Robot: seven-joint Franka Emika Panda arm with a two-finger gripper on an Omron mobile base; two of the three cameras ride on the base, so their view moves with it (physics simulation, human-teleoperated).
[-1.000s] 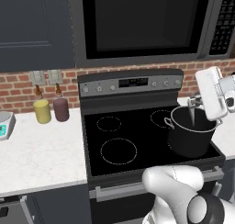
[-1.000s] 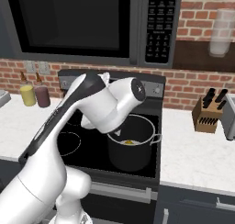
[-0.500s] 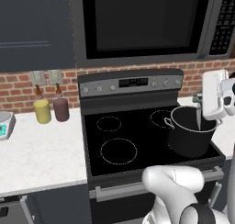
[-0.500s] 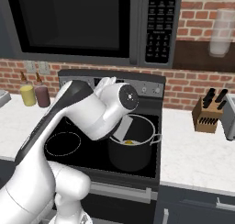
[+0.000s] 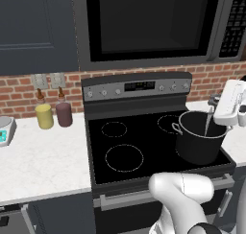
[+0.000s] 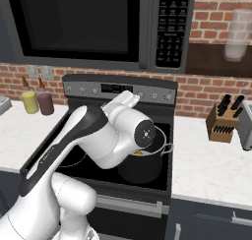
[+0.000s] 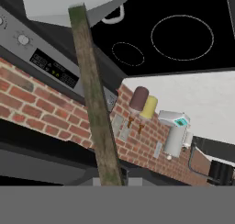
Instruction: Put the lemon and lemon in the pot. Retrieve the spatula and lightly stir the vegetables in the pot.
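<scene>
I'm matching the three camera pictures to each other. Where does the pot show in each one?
Left base view: the pot stands at right on the stove's front right burner.
Right base view: pot at centre, partly behind the arm.
Hand view: rolled; I cannot pick the pot out with certainty.
Shared landmark: the yellow jar beside the dark red jar.

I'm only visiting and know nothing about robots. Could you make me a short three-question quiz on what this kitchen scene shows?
1. True or false: the pot stands on the counter beside the knife block.
2. What does the gripper hold? A) a lemon B) the spatula C) a jar
3. Fill in: the yellow jar and the dark red jar stand on the counter to the ____ of the stove in the left base view.

Key: 1 false, it stands on the stove. 2 B. 3 left.
</scene>
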